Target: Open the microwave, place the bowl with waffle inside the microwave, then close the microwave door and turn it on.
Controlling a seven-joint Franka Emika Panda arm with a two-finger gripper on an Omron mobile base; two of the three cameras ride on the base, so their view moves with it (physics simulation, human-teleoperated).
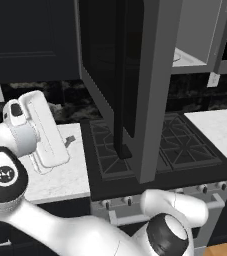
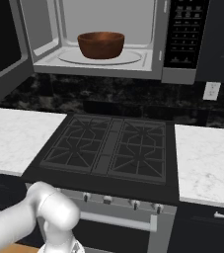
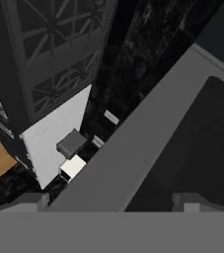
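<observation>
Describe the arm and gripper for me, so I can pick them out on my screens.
The arm is glossy white, built of rounded, tube-like segments with dark grey to black caps at the joints. One round black cap carries a small white marking. No loose cables show. The gripper ends in two small, blocky, dark grey finger tips in the hand view.

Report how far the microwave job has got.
Done: the microwave door stands swung open and the bowl sits inside the microwave on the turntable; the waffle can't be made out in it. In hand: the open gripper is at the door's outer face. Left: shut the door, turn it on.
</observation>
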